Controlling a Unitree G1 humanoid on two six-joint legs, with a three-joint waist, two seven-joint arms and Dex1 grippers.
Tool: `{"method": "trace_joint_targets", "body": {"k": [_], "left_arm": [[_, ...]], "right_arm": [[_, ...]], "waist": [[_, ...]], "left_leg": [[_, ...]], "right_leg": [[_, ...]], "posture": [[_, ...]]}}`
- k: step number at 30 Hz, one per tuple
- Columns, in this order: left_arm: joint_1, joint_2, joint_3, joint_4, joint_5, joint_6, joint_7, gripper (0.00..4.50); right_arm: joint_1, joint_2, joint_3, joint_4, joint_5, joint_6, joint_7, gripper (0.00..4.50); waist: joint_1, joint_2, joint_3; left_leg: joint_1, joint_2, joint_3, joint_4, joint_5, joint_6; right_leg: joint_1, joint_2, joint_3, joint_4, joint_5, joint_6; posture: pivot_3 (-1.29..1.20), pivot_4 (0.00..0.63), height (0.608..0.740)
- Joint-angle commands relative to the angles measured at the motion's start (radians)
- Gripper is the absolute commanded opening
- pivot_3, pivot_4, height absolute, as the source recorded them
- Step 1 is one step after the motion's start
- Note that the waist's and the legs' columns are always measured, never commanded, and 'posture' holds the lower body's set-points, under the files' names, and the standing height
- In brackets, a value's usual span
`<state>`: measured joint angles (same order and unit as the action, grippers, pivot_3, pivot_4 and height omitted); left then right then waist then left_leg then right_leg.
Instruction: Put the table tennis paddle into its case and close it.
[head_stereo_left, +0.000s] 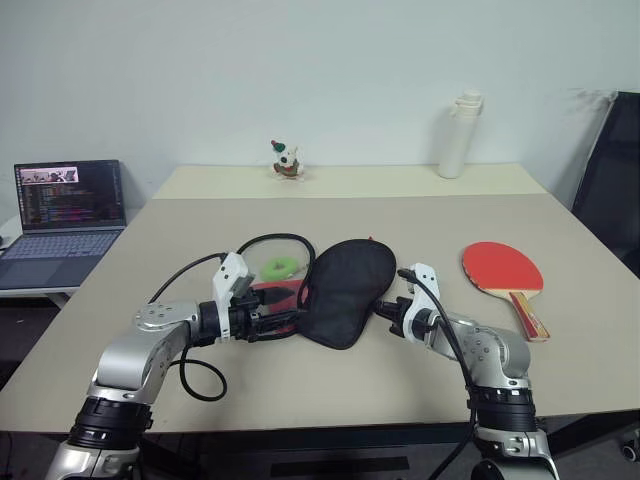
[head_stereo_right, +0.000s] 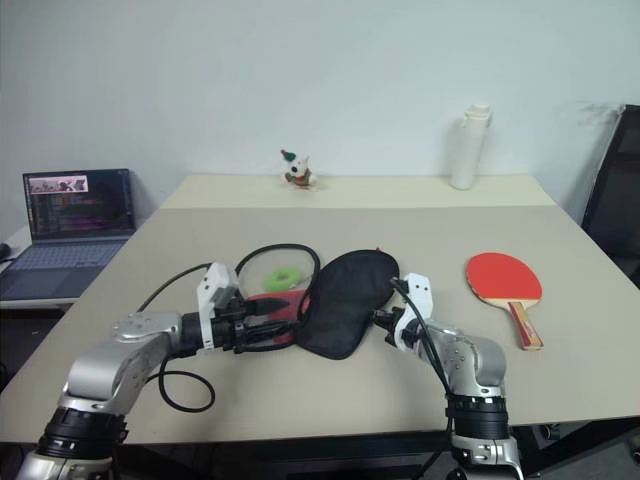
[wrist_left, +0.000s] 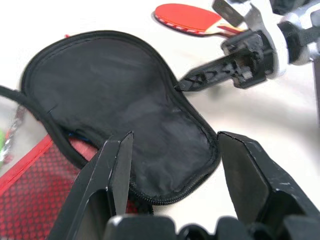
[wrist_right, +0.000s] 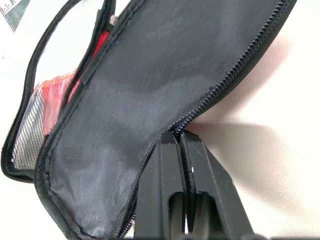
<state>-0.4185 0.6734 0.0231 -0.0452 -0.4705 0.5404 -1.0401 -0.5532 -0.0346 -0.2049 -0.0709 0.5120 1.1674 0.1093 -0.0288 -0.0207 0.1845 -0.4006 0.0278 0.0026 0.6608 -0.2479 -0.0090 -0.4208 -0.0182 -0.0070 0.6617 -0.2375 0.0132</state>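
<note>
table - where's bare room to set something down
Free: the table between the case and the toy figure; also the strip between case and paddle. Crowded: around the case, with both claws and the cable.

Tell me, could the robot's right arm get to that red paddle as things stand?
Probably yes, but not at once: the table tennis paddle lies in the open on the table, nothing around it. The right gripper, though, is shut on the case edge.
</note>
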Motion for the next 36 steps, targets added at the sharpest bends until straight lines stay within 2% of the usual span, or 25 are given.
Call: {"method": "trace_joint_targets", "body": {"k": [1, 14, 26, 29, 36], "left_arm": [[-0.039, -0.004, -0.007, -0.002, 0.004, -0.028, -0.016, 2.91], [-0.134, -0.05, -0.076, 0.081, 0.041, -0.077, -0.063, 2.91], [-0.159, -0.069, -0.091, 0.118, 0.059, -0.104, -0.088, 2.91], [-0.154, -0.071, -0.089, 0.111, 0.058, -0.104, -0.089, 2.91], [-0.136, -0.078, -0.086, 0.094, 0.055, -0.103, -0.08, 2.91]], "right_arm": [[0.001, -0.065, -0.036, -0.039, 0.013, 0.01, 0.021, 0.04], [0.017, -0.303, -0.075, -0.025, 0.021, 0.046, 0.118, 0.04], [0.058, -0.312, -0.033, -0.068, 0.013, 0.018, 0.128, 0.04], [0.071, -0.354, -0.031, -0.072, -0.007, -0.008, 0.139, 0.63], [0.105, -0.537, 0.005, -0.112, -0.061, -0.138, 0.256, 3.02]], "waist": [[0.001, 0.0, 0.0], [0.001, 0.0, 0.0], [0.0, 0.0, 0.0], [0.0, 0.0, 0.0], [0.001, 0.0, 0.001]], "left_leg": [[0.0, 0.0, 0.0, 0.0, 0.0, 0.0], [-0.001, -0.001, 0.002, 0.0, 0.0, 0.0], [-0.001, 0.0, 0.003, 0.0, 0.0, 0.0], [-0.001, 0.0, 0.003, 0.0, 0.0, 0.0], [-0.001, -0.001, 0.003, 0.0, 0.0, 0.0]], "right_leg": [[0.0, 0.0, 0.0, 0.0, 0.0, 0.0], [0.0, 0.0, 0.0, -0.001, 0.0, 0.0], [0.0, 0.001, 0.0, -0.002, 0.0, 0.0], [0.0, 0.0, 0.0, -0.002, 0.0, 0.0], [0.0, 0.001, 0.0, -0.003, 0.0, 0.001]], "posture": [[0.0, 0.15, 0.74], [0.0, 0.15, 0.74], [0.0, 0.15, 0.74], [0.0, 0.15, 0.74], [0.0, 0.15, 0.74]]}}
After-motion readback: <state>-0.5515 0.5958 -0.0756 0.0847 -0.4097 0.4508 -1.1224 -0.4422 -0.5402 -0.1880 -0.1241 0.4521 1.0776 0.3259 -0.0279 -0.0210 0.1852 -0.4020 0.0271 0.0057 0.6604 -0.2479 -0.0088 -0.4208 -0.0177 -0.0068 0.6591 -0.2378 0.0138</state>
